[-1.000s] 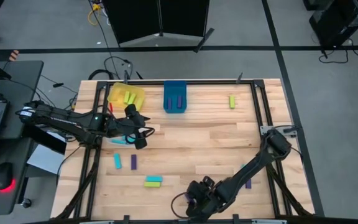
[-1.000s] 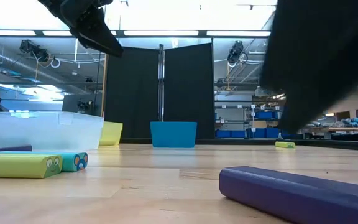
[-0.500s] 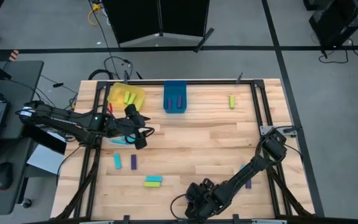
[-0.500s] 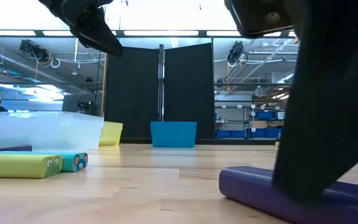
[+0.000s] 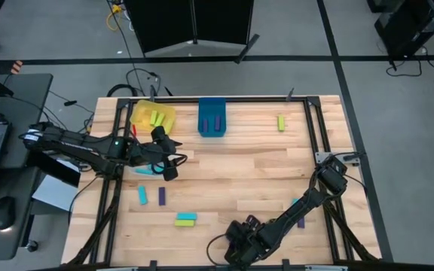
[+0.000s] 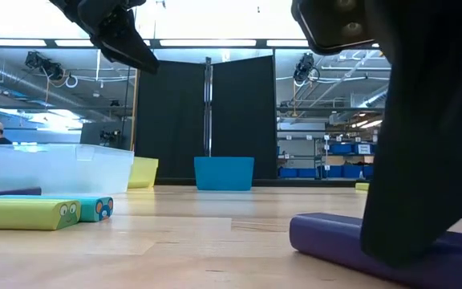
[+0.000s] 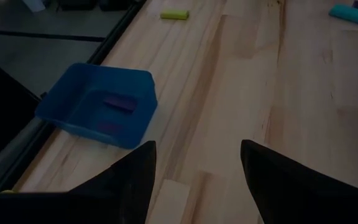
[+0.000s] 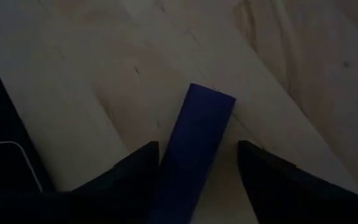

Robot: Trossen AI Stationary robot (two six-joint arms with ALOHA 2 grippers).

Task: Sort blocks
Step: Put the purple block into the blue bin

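Note:
A dark purple block (image 8: 199, 134) lies flat on the wood near the table's front edge. My right gripper (image 8: 197, 163) points steeply down over it, open, one finger on each long side; the gripper (image 5: 238, 242) hides the block in the high view. The low view shows the block (image 6: 335, 239) reaching out from under the dark fingers (image 6: 423, 185). My left gripper (image 5: 170, 159) hangs open above the table's left part, holding nothing, beside the clear bin (image 6: 54, 167). My right gripper has one finger (image 8: 143, 167) right at the block's long side (image 8: 169, 163), but I cannot tell whether it touches. A strip of bare wood shows between the other finger (image 8: 257, 167) and the block. The block lies flat on the table.
A yellow bin (image 5: 153, 117) with lime blocks and a blue bin (image 5: 212, 118) with purple blocks stand at the far edge. Loose blocks: lime (image 5: 281, 123), teal (image 5: 142, 196), purple (image 5: 162, 196), a lime and teal pair (image 5: 186, 219), purple (image 5: 301, 221) under the right arm.
My right gripper has come down onto the purple block near the front edge; in the low view its dark fingers now stand at table height over the block. The left arm has kept still.

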